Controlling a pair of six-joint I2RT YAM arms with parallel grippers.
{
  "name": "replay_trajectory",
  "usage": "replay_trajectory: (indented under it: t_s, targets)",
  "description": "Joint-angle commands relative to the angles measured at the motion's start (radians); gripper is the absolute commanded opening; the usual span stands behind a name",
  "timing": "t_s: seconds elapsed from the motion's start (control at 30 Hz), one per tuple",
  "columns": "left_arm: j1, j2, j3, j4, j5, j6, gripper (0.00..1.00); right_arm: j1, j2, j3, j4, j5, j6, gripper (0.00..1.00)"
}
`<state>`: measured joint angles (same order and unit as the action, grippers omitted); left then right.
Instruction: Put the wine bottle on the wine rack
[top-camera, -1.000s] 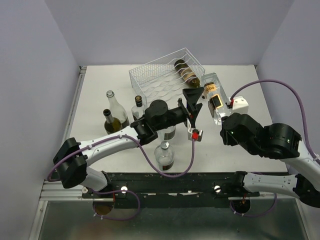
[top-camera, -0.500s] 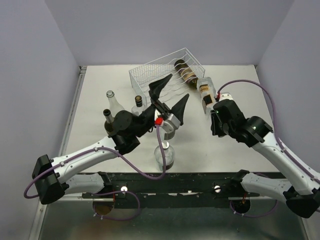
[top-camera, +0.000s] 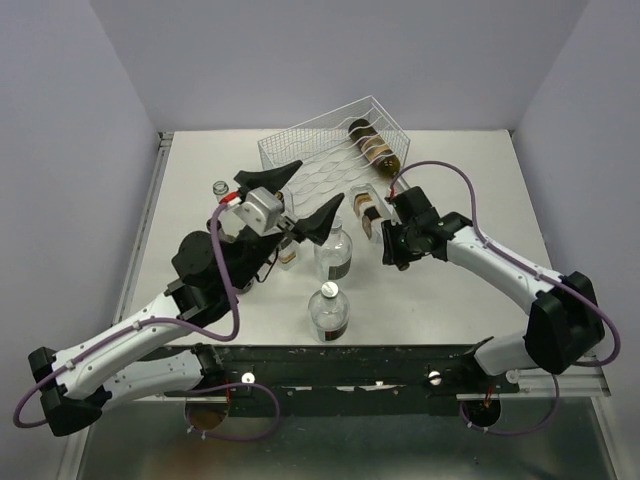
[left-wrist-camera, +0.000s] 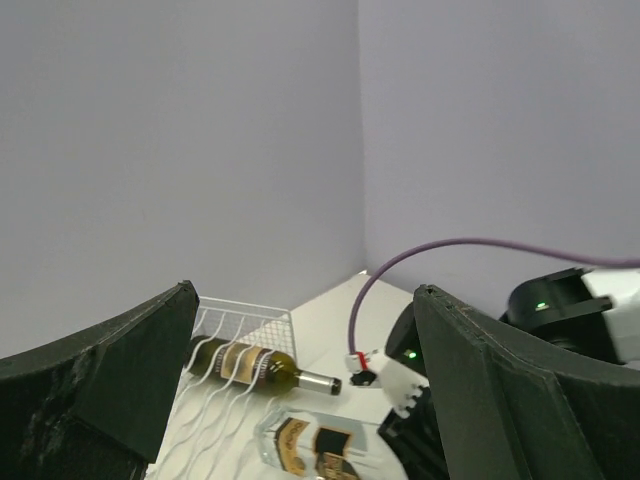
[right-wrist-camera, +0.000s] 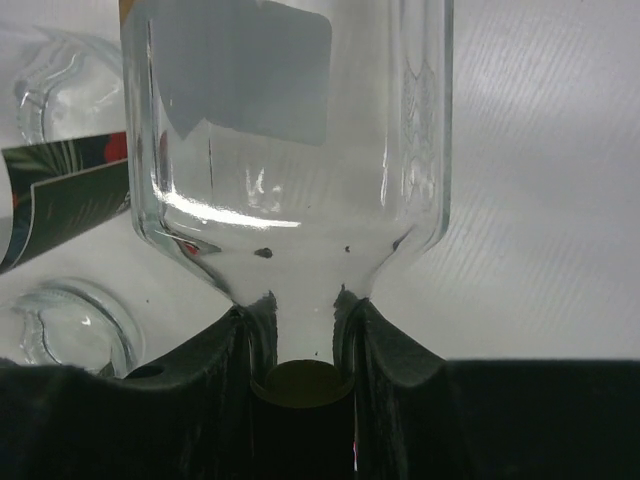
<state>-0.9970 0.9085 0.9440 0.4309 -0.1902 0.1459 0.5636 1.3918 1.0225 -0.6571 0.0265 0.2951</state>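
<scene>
Carrying step: right claw (right-wrist-camera: 300, 345) clamps the neck of the clear wine bottle (right-wrist-camera: 290, 150). Next, lay it in the wine rack (top-camera: 290, 150) ahead. Left claw (top-camera: 297, 197) gapes empty.

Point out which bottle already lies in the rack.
The dark gold-labelled bottle, on its side at the right end of the wine rack; the others are outside it.
</scene>
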Motion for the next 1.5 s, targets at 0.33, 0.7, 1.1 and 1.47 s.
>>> replay_trajectory:
  t_s: [0.33,0.7,1.1,1.47]
  targets:
    - [-0.002,-0.074,-0.010,-0.089,0.009,-0.115,0.99,-0.047,0.136,0.034,0.409,0.006,-0.068,0.00]
    - [-0.002,-0.014,0.015,-0.095,0.006,-0.085,0.99,-0.065,0.289,0.090,0.604,0.079,-0.111,0.01]
    - [-0.002,0.029,0.053,-0.138,0.012,-0.080,0.99,-0.106,0.472,0.306,0.682,-0.020,-0.154,0.01]
    - [-0.002,0.041,0.079,-0.185,0.064,-0.078,0.99,-0.146,0.654,0.554,0.605,-0.131,-0.134,0.00]
